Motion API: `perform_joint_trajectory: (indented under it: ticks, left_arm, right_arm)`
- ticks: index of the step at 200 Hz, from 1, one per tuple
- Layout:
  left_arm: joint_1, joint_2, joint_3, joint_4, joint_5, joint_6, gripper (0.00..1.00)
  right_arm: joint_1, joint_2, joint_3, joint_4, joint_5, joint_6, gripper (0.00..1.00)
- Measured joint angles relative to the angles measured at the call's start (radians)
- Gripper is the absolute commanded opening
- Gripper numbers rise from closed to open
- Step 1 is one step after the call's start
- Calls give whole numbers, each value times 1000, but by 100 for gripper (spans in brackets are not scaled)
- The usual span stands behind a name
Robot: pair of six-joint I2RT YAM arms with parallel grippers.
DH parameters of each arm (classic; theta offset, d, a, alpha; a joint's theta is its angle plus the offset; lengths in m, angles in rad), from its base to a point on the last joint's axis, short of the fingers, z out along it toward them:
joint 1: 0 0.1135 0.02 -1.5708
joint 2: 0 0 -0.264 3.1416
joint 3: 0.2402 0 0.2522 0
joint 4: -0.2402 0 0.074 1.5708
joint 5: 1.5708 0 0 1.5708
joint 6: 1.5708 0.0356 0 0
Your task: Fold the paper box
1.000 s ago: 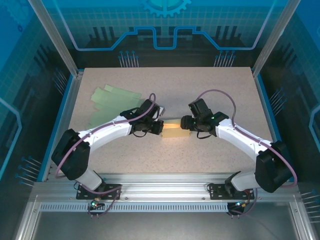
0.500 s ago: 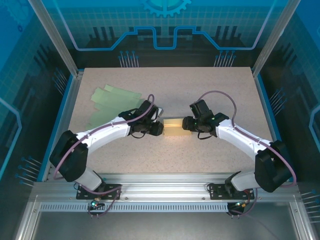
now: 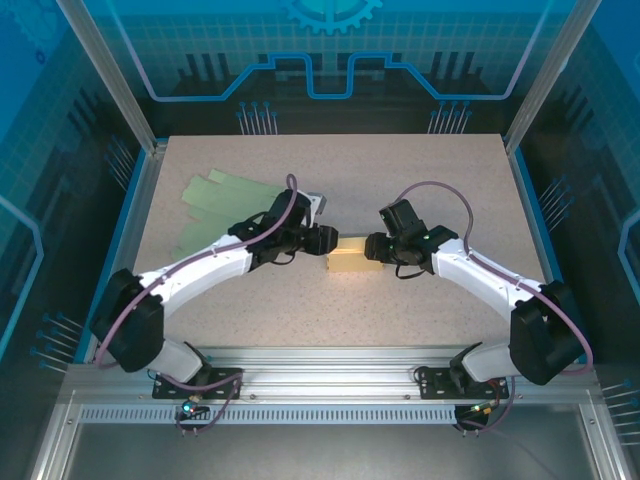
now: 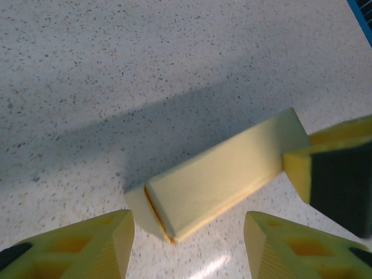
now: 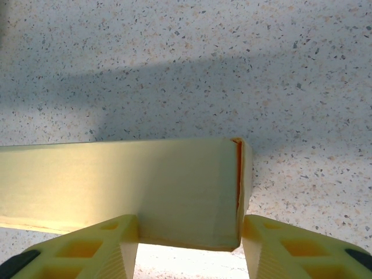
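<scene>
From the bases at the near edge, both arms reach inward to the paper box [image 3: 348,260], a pale yellow, folded long block lying flat near the middle of the speckled surface [image 3: 440,180]. The right claw [image 3: 373,247] is at the box's 3 o'clock end; in the right wrist view that end sits between its yellow fingers [image 5: 93,247], which stand part open, so the claw is not clamped on the box [image 5: 145,186]. The left claw [image 3: 325,241] is at the 9 o'clock end with its jaws spread wide. In its wrist view the near end of the box [image 4: 221,174] lies just ahead of the gap, ungripped, and the right claw's padded finger [image 4: 334,174] touches the far end. Farther back, toward 10 o'clock, flat pale green sheets [image 3: 225,198] lie overlapping, well apart from the box.
</scene>
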Motion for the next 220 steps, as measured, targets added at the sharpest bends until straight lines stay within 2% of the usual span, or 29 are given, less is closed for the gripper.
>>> perform_joint_trajectory:
  ticks: [25, 51, 71, 97, 148, 182, 220]
  left_arm:
    - [5, 61, -12, 56, 0, -28, 52]
    - [18, 82, -58, 89, 0, -51, 41]
    - [22, 86, -71, 111, 9, -62, 39]
    - [22, 86, -90, 151, 18, -69, 30]
    - [23, 85, -122, 216, 23, -69, 27]
    - [23, 78, -139, 238, 26, -69, 28]
    - [23, 73, -150, 255, 27, -69, 27]
  right_arm:
    - [0, -1, 0, -1, 0, 0, 51]
    - [0, -3, 0, -5, 0, 0, 51]
    - [0, -8, -1, -12, 0, 0, 50]
    - [0, -23, -12, -27, 0, 0, 50]
    - [-6, -63, -17, -87, -12, -6, 52]
    - [-40, -71, 48, -110, -29, -26, 53]
    - [-99, -33, 100, -91, -63, -45, 48]
